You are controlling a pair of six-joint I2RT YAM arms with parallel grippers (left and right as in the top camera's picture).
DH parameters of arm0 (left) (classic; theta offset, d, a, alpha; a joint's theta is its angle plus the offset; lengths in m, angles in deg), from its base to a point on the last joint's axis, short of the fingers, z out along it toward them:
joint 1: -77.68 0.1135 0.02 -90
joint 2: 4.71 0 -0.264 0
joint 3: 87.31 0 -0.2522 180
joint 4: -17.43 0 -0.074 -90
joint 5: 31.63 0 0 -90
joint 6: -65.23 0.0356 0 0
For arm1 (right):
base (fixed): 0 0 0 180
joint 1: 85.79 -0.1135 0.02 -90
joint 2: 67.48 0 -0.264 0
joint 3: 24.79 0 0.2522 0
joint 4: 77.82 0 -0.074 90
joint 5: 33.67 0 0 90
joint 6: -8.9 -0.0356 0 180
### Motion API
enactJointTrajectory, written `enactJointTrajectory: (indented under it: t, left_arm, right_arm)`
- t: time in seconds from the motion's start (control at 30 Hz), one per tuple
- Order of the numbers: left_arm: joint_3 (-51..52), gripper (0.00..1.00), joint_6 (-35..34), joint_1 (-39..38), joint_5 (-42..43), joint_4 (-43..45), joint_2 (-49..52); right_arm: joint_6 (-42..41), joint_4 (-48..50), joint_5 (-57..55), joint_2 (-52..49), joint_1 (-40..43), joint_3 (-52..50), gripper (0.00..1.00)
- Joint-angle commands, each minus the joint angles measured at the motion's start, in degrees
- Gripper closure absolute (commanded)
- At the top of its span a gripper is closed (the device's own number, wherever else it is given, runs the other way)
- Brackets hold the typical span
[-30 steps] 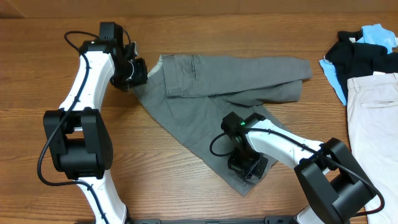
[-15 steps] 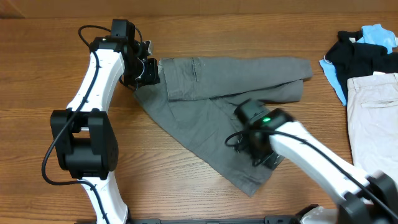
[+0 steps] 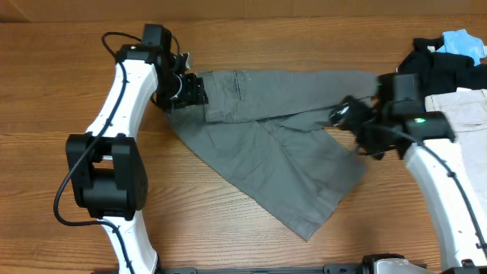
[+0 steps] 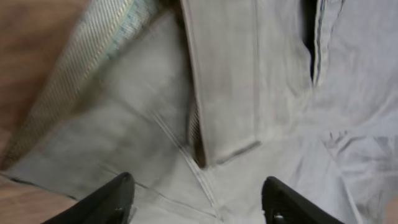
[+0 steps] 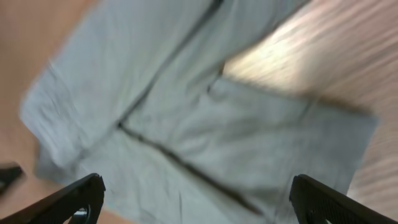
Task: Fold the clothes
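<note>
Grey cotton trousers point(image 3: 266, 144), one pair, are spread on the wooden worktop point(image 3: 61, 76) between my two grippers. The waistband end sits right under the left gripper point(image 3: 186, 87). One leg runs straight across toward the right gripper point(image 3: 348, 114), and the other slants off below both of them.

Left gripper: spread, nothing pinched, hanging just over the cloth. Right gripper: also spread wide and holding nothing, above the hem end of the straight leg.

Count-wise that's one grey pair, two grippers, and three other garments bunched behind the right gripper, past its wrist: a black garment point(image 3: 434, 65), a light-blue garment point(image 3: 464, 42) and pale beige trousers point(image 3: 464, 129). Only the overhead view shows that pile.

The left wrist view gives me the trousers point(image 4: 249, 93) close up. It shows a stitched seam, a folded edge and a woven strip along the waistband, with both fingers point(image 4: 121, 196) well apart at the bottom of the picture. The overhead view shows that stitching only coarsely.

The right wrist view is pretty blurred. I can make out grey cloth point(image 5: 155, 124) under the gripper point(image 5: 196, 183) and bare wood beyond it, but no detail.
</note>
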Motion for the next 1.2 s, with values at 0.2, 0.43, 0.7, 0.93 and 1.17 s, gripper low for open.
enactJointTrajectory:
  t: [0.2, 0.43, 0.7, 0.93, 1.17]
  left_arm:
    - [-0.1, 0.32, -8.8, -4.4, -7.0, 0.0, 0.2]
    - [0.1, 0.37, -7.8, -3.8, -0.1, 1.5, 6.3]
    - [0.1, 0.4, -7.8, -4.3, 1.9, 3.1, 9.7]
    - [-0.3, 0.5, -6.1, -4.0, 4.1, 4.9, 9.6]
    - [-0.8, 0.63, -5.2, -4.0, 4.0, 4.5, 7.4]
  right_arm:
    - [2.4, 3.0, 3.3, 0.4, 10.3, 1.3, 0.0]
    - [2.4, 3.3, 3.2, 0.4, 10.6, 1.3, 0.0]
    - [2.4, 3.6, 0.6, 0.3, 10.6, 1.3, 0.0]
    - [2.7, 3.6, -1.5, -0.3, 10.6, 1.2, 0.0]
    - [6.5, 3.4, -1.5, -3.0, 10.6, 1.2, 0.0]
